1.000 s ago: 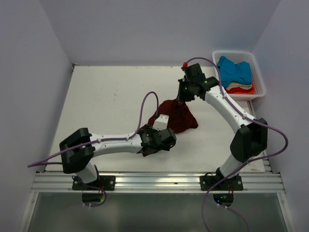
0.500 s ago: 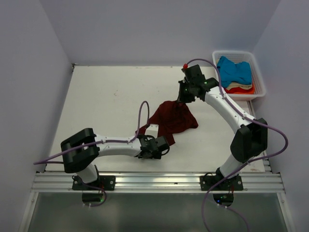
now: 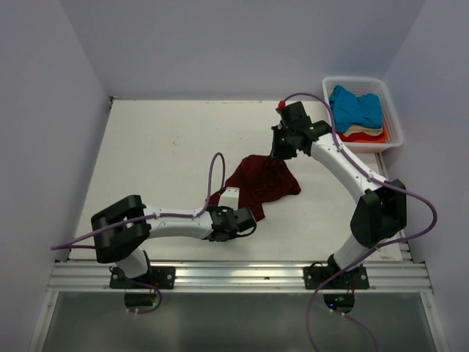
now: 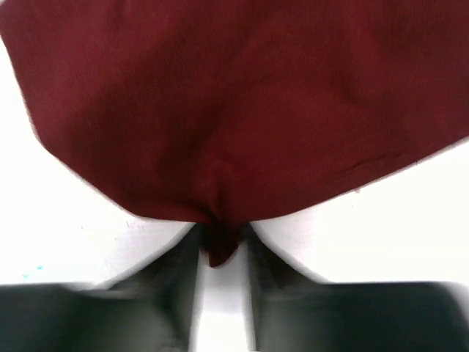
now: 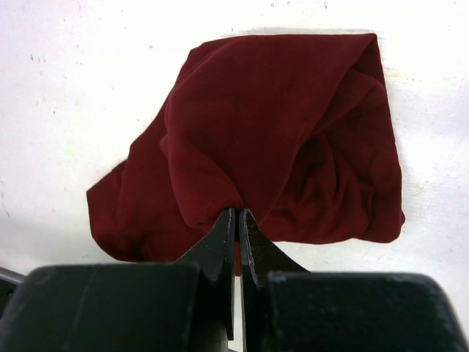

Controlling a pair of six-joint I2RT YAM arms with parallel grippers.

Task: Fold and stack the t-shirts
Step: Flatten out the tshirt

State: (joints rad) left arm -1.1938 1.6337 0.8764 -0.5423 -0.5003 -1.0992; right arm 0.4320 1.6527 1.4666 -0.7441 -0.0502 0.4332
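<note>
A dark maroon t-shirt [image 3: 265, 183] lies bunched in the middle of the white table. My right gripper [image 3: 277, 155] is shut on its far edge, and in the right wrist view the thin fingertips [image 5: 229, 227] pinch a fold of the cloth [image 5: 278, 139]. My left gripper [image 3: 249, 216] sits low at the shirt's near left edge. In the left wrist view its jaws [image 4: 220, 246] have drawn in on a puckered bit of the hem [image 4: 220, 253], with the rest of the shirt [image 4: 234, 110] spread beyond. More t-shirts, bright blue [image 3: 355, 106], cream [image 3: 357, 130] and orange-red [image 3: 368, 137], sit in the basket.
The white slatted basket [image 3: 393, 117] stands at the back right corner of the table. Purple cables loop over both arms. Grey walls close in the table on three sides, and a metal rail runs along the near edge.
My left gripper dropped and slid slightly left to the shirt's near edge, then narrowed its jaws onto the hem. The right gripper kept its hold, barely moving.
</note>
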